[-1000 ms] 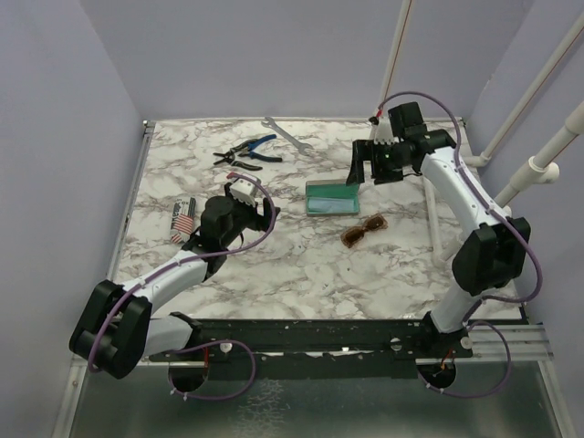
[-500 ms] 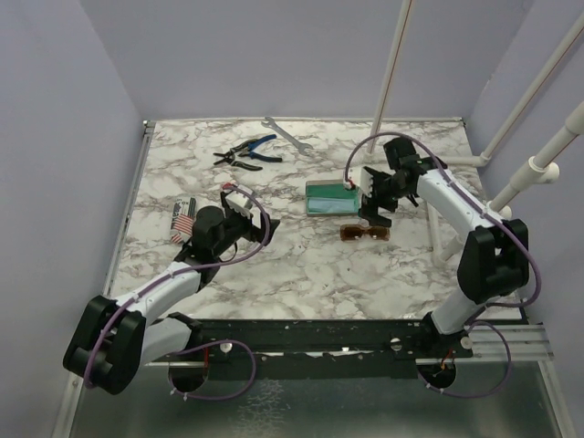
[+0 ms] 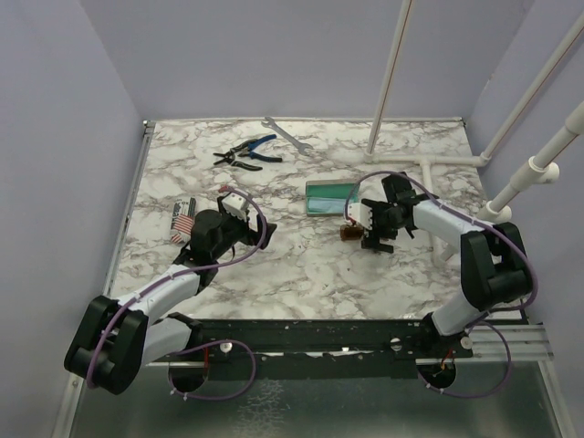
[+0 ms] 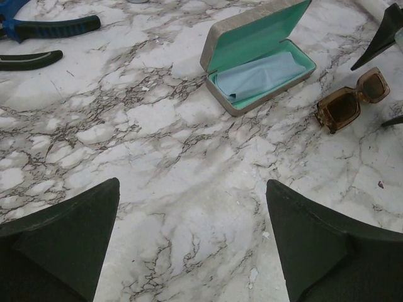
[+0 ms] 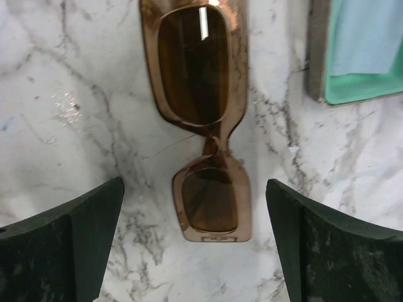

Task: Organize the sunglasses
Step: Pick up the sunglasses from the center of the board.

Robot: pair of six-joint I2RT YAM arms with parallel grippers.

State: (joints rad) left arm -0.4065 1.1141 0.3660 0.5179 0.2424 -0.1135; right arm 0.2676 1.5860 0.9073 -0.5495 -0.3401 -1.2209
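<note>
Since the earlier frame my right arm has swung down from above the back of the case and now sits low over the sunglasses (image 3: 349,232), while the left arm has barely shifted. In the top view, the right gripper (image 3: 370,228) hovers at the glasses, just in front of the open grey case (image 3: 328,196), with the white pipe frame close on its right. The left gripper (image 3: 239,219) rests well apart to the left, near a flag-patterned item (image 3: 184,219). Pliers (image 3: 246,151) and a wrench (image 3: 286,133) lie toward the far edge, and a wide band of bare marble table (image 3: 301,265) runs between both arms and the near edge. From the left wrist, the left gripper (image 4: 192,189) stands spread wide over bare marble, holding nothing. The case (image 4: 261,56) is open ahead with the light blue cloth (image 4: 258,75) inside, and the sunglasses (image 4: 352,100) lie flat just to its right, apart from it. From the right wrist, the right gripper (image 5: 194,189) is parted, its fingers (image 5: 69,245) flanking the nearer lens of the sunglasses (image 5: 204,119) with marble showing on both sides, touching neither. A corner of the case (image 5: 318,50) sits just beside the far lens at upper right.
</note>
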